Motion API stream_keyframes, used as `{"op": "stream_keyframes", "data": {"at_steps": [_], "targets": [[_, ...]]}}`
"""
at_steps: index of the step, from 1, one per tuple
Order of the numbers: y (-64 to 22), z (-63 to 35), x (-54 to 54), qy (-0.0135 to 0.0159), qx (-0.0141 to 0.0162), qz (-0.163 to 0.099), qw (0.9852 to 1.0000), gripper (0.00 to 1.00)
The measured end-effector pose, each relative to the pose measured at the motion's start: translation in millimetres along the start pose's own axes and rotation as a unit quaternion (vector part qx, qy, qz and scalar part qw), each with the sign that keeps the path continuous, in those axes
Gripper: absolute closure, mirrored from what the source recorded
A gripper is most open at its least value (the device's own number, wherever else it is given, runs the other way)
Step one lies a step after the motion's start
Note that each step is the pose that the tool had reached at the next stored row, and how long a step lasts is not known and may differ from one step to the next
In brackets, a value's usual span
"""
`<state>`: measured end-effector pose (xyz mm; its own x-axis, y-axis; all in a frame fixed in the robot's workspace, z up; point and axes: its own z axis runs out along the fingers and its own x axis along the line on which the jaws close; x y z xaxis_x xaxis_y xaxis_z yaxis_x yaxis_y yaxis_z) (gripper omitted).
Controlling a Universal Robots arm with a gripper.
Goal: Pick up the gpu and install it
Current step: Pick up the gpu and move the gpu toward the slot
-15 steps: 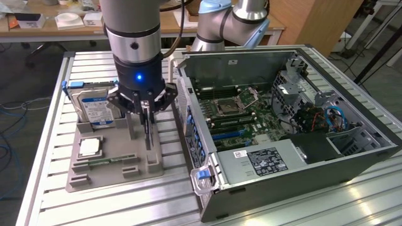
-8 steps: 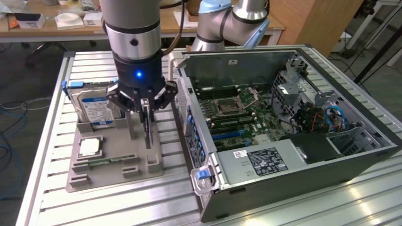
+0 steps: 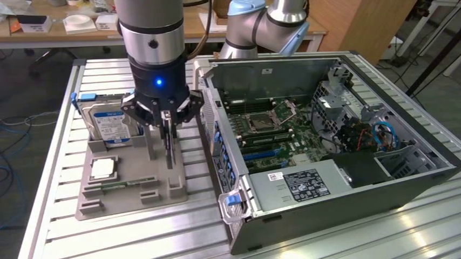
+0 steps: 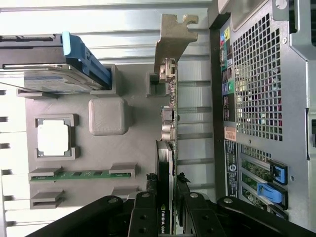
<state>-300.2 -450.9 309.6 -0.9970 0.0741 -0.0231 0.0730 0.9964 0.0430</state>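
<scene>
Hand part-closed, clamped on gpu. Card hangs on edge above gray holder tray on desk. Grasp made; seating in open computer case not done.

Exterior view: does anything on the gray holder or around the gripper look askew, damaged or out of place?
Nothing stands out. The gpu hangs on edge, straight above the gray holder, clamped by the gripper. The hard drive sits upright in its slot; the processor lies flat in its recess and the memory stick stands on edge in its slots.
</scene>
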Motion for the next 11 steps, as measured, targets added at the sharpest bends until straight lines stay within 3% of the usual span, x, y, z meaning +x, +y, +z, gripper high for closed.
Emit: {"op": "stream_keyframes", "data": {"at_steps": [11], "targets": [[0.2,-4.2,-0.1,0.0000,0.0002,0.000,1.0000,0.74]]}}
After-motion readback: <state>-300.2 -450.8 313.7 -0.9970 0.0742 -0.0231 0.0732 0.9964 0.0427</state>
